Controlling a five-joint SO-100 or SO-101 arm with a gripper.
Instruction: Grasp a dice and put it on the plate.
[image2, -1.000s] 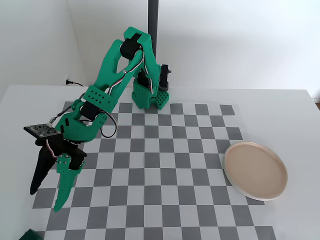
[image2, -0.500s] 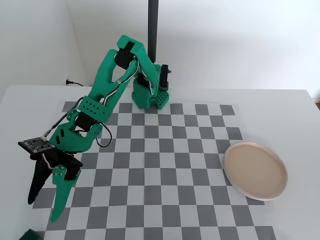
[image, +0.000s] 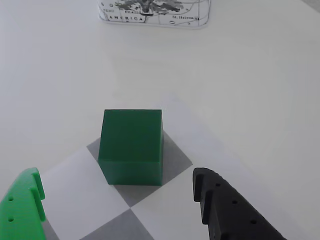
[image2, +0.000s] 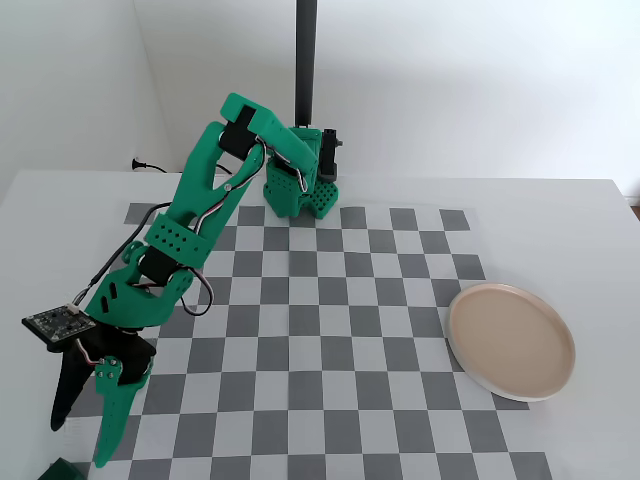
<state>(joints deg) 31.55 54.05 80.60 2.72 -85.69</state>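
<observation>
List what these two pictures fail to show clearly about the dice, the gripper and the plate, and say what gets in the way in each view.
- Dice: in the fixed view only a corner shows; the bottom edge cuts off the rest.
- Gripper: in the wrist view the bottom edge cuts off all but the two fingertips.
- Plate: absent from the wrist view, which points away from it.
- Printed card: cut by the wrist view's top edge, print mostly too small to read.

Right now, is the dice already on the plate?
No. In the fixed view the plate is bare; the dice sits at the bottom-left edge, near the gripper.
</observation>
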